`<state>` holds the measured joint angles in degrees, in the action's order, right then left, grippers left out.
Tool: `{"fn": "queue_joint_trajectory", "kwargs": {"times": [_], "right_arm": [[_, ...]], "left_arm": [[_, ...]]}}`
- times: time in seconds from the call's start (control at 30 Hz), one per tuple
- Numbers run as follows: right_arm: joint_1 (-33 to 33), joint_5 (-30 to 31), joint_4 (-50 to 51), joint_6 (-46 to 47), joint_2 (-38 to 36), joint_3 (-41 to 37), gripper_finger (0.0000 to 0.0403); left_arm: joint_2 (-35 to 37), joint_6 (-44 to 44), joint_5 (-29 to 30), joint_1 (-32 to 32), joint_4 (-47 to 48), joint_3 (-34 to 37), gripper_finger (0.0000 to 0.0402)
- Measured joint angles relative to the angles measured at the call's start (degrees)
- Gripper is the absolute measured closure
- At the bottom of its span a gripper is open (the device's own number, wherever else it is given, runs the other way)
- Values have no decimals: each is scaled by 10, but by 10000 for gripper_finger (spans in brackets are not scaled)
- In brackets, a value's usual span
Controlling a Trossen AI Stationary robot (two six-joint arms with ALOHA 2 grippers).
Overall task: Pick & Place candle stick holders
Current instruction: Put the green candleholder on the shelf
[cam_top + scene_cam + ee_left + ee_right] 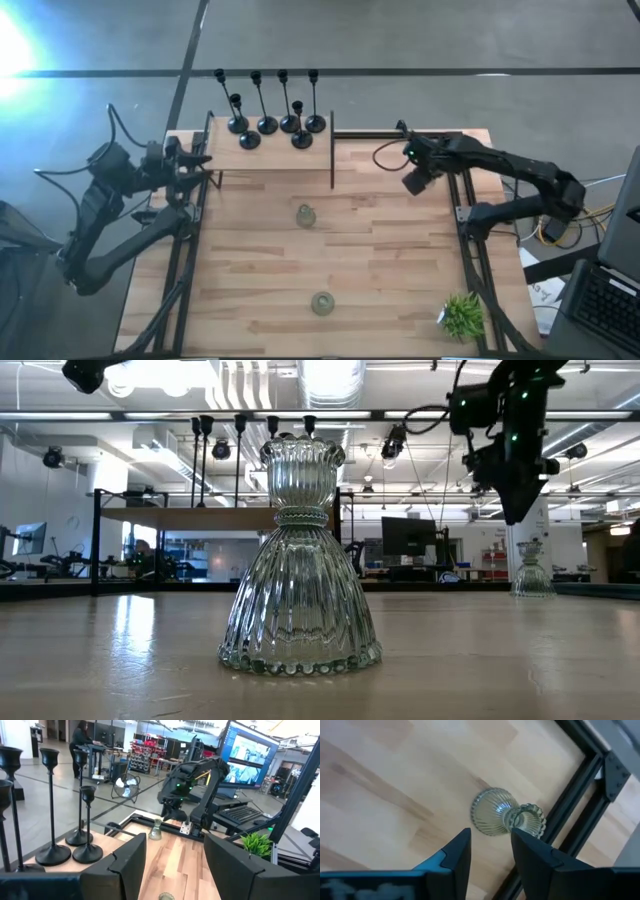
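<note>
Several black candle stick holders [268, 110] with round bases and thin stems stand on a raised wooden shelf [270, 155] at the far left; the left wrist view shows them too [55, 820]. One clear glass holder [305, 215] stands upright mid-table, another [322, 302] nearer the front edge [300, 560]. My right gripper [413, 185] hangs open above the table, right of the farther glass holder [505, 817], pointing steeply down toward a third one by the right frame rail. My left gripper [205, 165] waits open and level by the shelf's left end.
A small green plant [462, 315] sits at the near right corner. A black upright rail [332, 150] bounds the shelf's right end, and black frame rails [465, 230] run along the table's sides. Bare wood lies between the glass holders.
</note>
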<state>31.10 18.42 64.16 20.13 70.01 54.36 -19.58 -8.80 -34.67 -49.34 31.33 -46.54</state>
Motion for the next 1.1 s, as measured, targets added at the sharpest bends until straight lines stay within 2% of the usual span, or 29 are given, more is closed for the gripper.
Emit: {"fn": "queue_joint_trajectory", "kwargs": {"times": [0.2,0.4,0.9,1.1], "right_arm": [[34,-22,2,3,59,17,249],[50,-16,5,-6,94,18,252],[80,-3,13,-14,107,5,264],[81,-5,-20,-37,112,-13,276]], "left_arm": [[-5,-1,-4,0,2,0,197],[-5,-6,-5,0,6,0,197],[-5,-7,-5,0,9,0,197],[-5,-7,-5,0,9,0,197]]}}
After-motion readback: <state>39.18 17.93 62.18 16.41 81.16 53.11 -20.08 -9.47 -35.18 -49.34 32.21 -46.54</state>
